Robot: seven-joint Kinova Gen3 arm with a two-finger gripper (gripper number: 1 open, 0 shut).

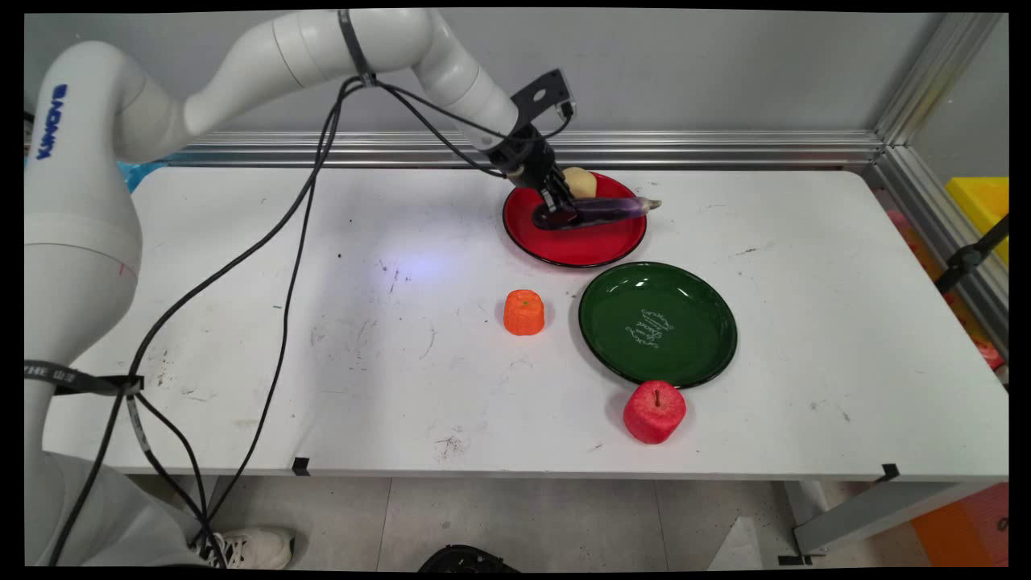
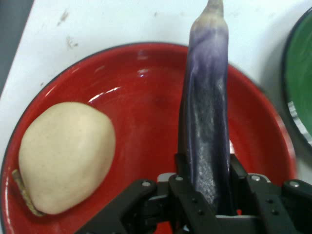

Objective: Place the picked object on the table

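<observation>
purple eggplant (image 2: 207,122) pinched between the two fingers of the black gripper (image 1: 558,211), both fingers (image 2: 183,180) pressed tight on its sides. lying long across the red plate (image 1: 573,242), fat end in the gripper, thin pale tip poking out past the plate's rim toward the right. hard to tell if resting on the plate or lifted a little off it.

beside the eggplant, on the same red plate, toward the wall: a pale, round, tan lump (image 2: 66,156), like a potato, not touching the eggplant. partly hidden behind the gripper from above.

just in front of the red plate and a bit to the right: a green plate (image 1: 657,324) with small white writing in the middle, nothing on it, close to the red plate but apart from it.

in front of the red plate, left of the green one: a small orange cup-shaped toy (image 1: 524,312), standing alone on the white table (image 1: 322,322).

farther front from the red plate, just past the green plate's near rim: a red apple (image 1: 654,412), stem up.
</observation>
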